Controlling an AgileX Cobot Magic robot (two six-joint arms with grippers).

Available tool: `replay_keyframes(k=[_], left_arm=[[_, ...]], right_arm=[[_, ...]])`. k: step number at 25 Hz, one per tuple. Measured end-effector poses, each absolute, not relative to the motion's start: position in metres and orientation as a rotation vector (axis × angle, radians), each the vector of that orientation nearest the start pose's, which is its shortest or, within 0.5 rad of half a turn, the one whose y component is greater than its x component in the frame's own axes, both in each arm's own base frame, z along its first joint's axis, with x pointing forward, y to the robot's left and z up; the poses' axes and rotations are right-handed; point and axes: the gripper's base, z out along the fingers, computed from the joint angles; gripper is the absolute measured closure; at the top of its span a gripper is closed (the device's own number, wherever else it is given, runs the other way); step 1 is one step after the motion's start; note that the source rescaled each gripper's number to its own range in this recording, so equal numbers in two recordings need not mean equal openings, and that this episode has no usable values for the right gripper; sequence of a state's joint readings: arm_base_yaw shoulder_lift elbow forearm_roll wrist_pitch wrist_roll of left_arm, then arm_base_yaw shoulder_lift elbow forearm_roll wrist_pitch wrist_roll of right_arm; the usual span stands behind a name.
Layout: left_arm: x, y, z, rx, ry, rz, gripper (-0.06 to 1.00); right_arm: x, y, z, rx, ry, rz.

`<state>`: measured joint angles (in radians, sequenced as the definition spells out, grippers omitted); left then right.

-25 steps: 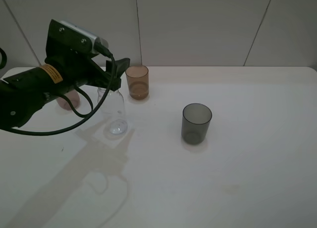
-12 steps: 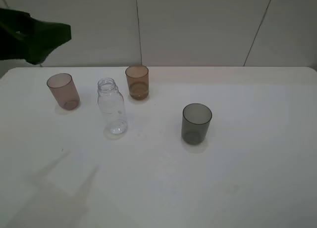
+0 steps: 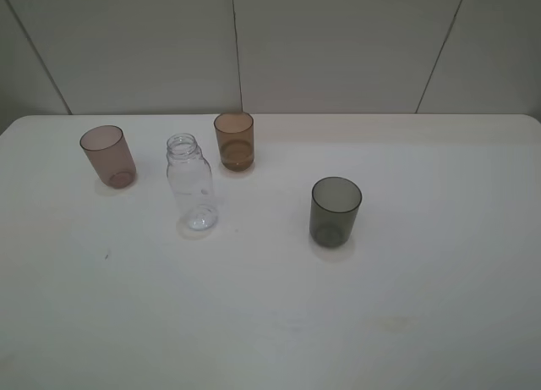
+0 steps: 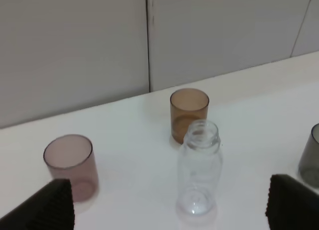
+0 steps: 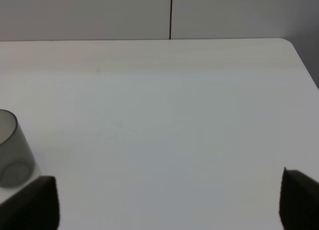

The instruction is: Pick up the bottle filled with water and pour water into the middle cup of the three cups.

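Observation:
The clear capless bottle [image 3: 191, 187] stands upright on the white table [image 3: 406, 280], between the pinkish cup [image 3: 108, 156] at the left and the amber middle cup [image 3: 234, 140] behind it to the right. The smoky-grey cup [image 3: 336, 211] stands apart at the right. Neither arm shows in the exterior view. In the left wrist view the bottle [image 4: 199, 170] is centred ahead of my left gripper [image 4: 169, 205], which is open and empty, with the amber cup [image 4: 189, 113] behind the bottle. My right gripper [image 5: 167, 202] is open and empty, and the grey cup [image 5: 12, 157] sits off to its side.
A pale panelled wall [image 3: 338, 43] rises right behind the table's back edge. In the right wrist view the table's rounded far corner [image 5: 291, 45] shows.
My left arm, which stood over the bottle and pink cup a second ago, has pulled back out of the exterior view to the upper left. The bottle and cups have not moved.

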<state>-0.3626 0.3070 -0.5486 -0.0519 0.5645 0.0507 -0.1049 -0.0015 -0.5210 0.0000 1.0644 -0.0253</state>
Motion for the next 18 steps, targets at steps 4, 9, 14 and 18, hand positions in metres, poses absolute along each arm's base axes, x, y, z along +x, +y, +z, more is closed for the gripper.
replay_keyframes(k=[4,9,14,18], left_arm=[[0.033,-0.015,0.313,0.341,1.878,-0.253,-0.05],[0.023,-0.011,0.298,0.362,2.051,-0.215,-0.05],[0.019,-0.010,0.292,0.376,2.121,-0.211,-0.05],[0.014,-0.010,0.288,0.387,2.173,-0.233,-0.05]], right_arm=[[-0.008,0.001,0.283,0.081,2.025,-0.082],[-0.008,0.001,0.283,0.081,2.025,-0.082],[-0.008,0.001,0.283,0.081,2.025,-0.082],[-0.008,0.001,0.283,0.081,2.025,-0.082]])
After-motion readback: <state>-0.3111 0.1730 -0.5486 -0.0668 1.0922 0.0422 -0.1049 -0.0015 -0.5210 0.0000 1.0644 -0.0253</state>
